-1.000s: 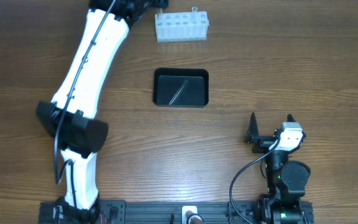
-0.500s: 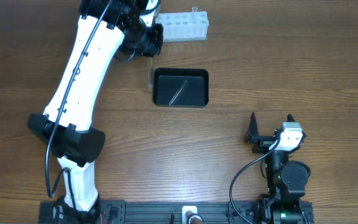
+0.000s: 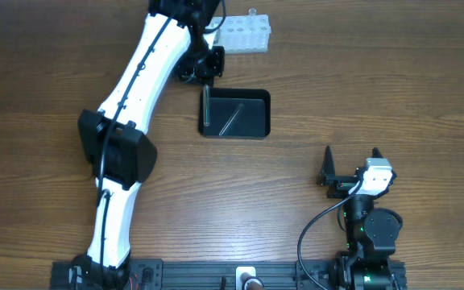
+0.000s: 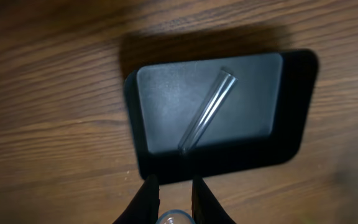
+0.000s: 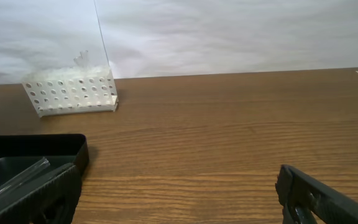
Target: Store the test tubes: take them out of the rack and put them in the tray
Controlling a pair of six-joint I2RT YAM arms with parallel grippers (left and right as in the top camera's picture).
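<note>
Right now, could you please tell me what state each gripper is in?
Left gripper: closed on a slender clear test tube.
Right gripper: open, holding nothing.

Brown wooden table (image 3: 393,97), white backdrop (image 5: 229,31) behind it

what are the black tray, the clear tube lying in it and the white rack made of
Black rectangular tray: likely moulded plastic, matt with a faint sheen and rounded corners. Clear test tube lying in it: glass or clear plastic, cannot tell which; see-through with bright edge glints. White perforated rack: probably translucent white plastic, rows of round holes.
</note>
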